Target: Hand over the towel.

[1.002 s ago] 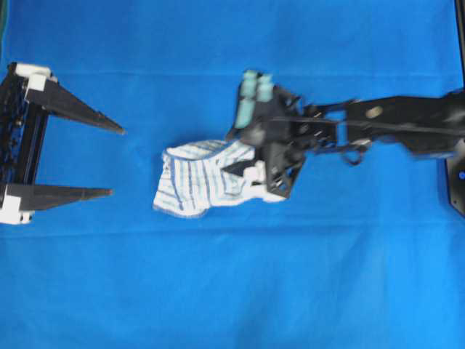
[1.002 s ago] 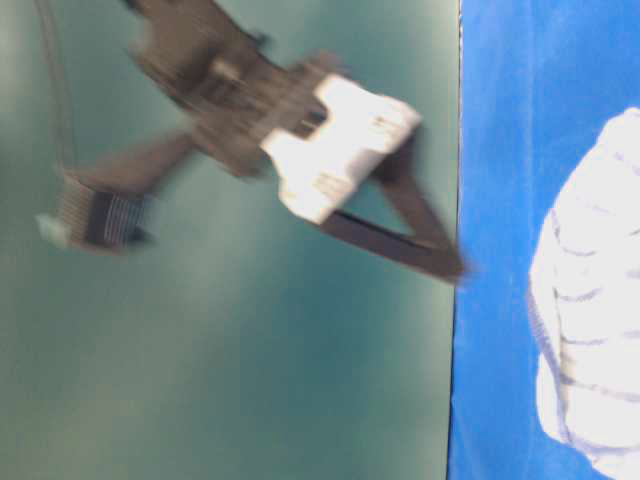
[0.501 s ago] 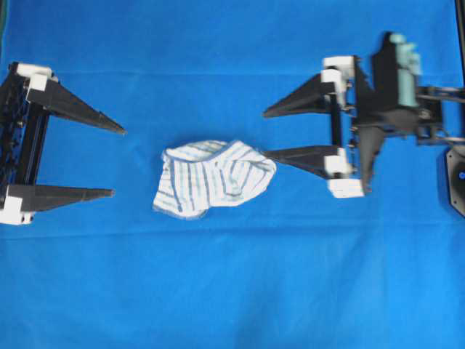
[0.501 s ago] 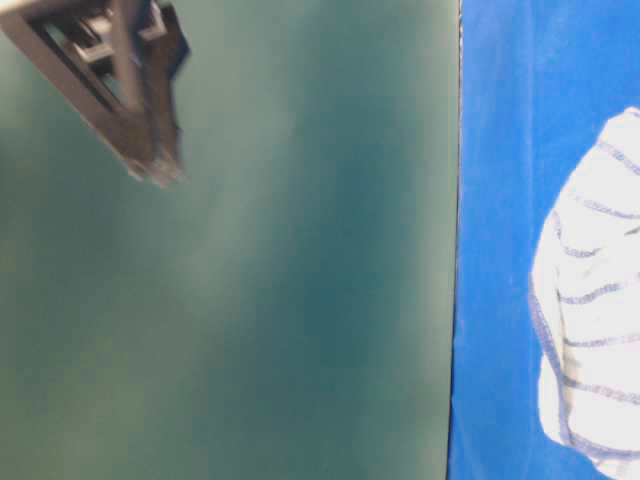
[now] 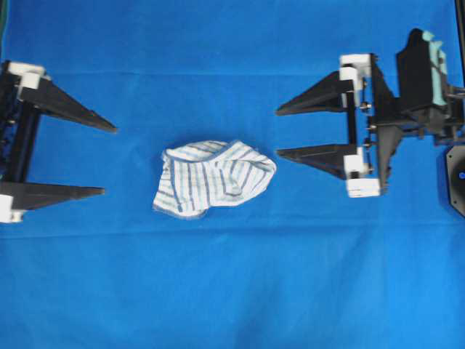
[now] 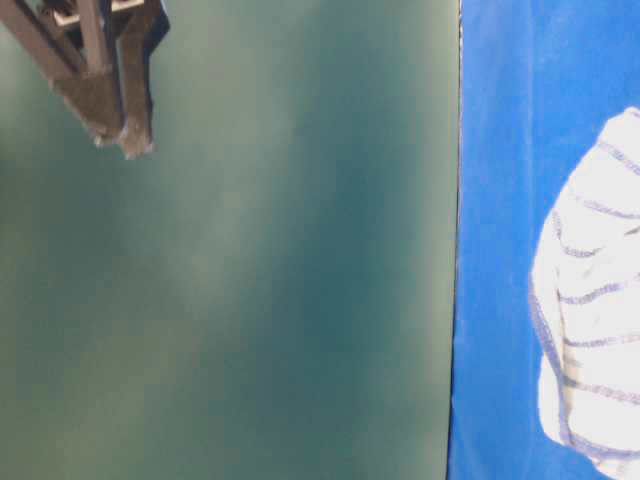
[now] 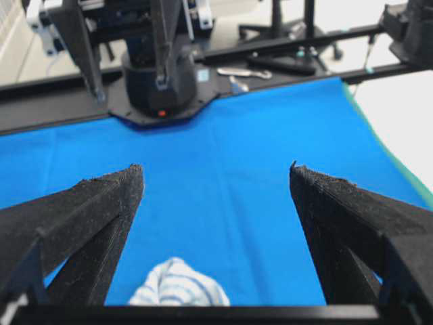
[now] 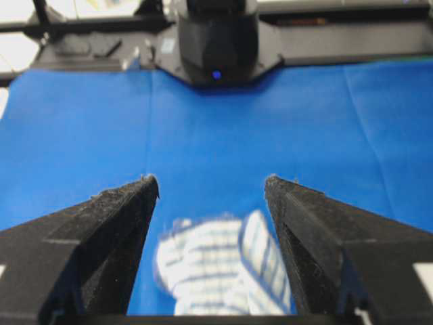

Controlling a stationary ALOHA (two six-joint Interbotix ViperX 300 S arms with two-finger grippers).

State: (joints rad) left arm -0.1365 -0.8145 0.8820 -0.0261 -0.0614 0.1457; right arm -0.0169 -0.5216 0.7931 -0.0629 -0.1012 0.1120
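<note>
lying crumpled at centre frame in the overhead view, the towel [image 5: 213, 179] rests on the blue cloth [image 5: 232, 291], touched by neither gripper. left gripper [image 5: 109, 161], at the left edge, has its jaws spread wide and empty. right gripper [image 5: 277, 133], at right of centre, is likewise spread and empty, its lower fingertip near the towel but apart from it. both wrist views show the towel ahead of open jaws. judged status: the handover looks finished; the towel has been released onto the cloth, and only the arms' withdrawal remains.
</note>
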